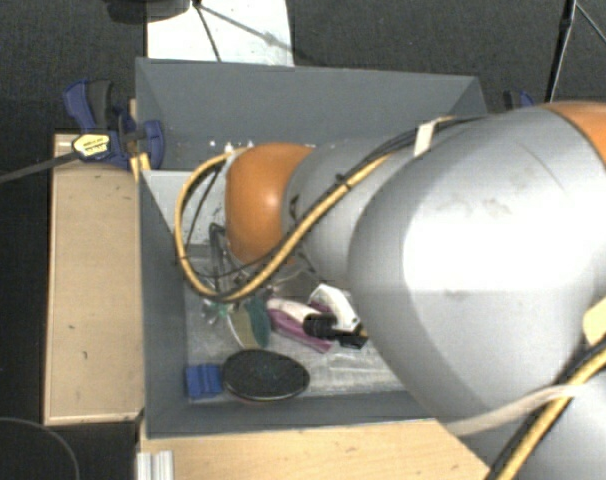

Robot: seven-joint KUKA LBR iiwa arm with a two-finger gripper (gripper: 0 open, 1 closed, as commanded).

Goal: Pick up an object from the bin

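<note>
Down in the grey bin (163, 298), toward the view's left side, the arm's orange wrist cover (263, 208) is hanging low over the floor. The gripper (221, 273) is poking out underneath it as a dark bit mixed in with the yellow cables (188, 238). I honestly can't tell whether the jaws are apart or together, since the cover and the big silver arm (463, 268) are blocking too much. I'm not seeing anything I could call held.

The loose stuff is sitting just below and to the right of the gripper:
- a greenish see-through piece (251, 320), the nearest
- a purple-and-pink thing (295, 323) beside it
- a white item (333, 300) and a small black one (349, 339) right against that
- a flat black oval disc (266, 376) and a little blue block (203, 380) by the front wall

I'm reading this as the reach-in step, with the pick not yet made. I can't say which item it's going for. For the next move, I'm guessing it's needing to line up over one item, lower, and close without shoving the neighbours, since they're crowding each other.
</note>
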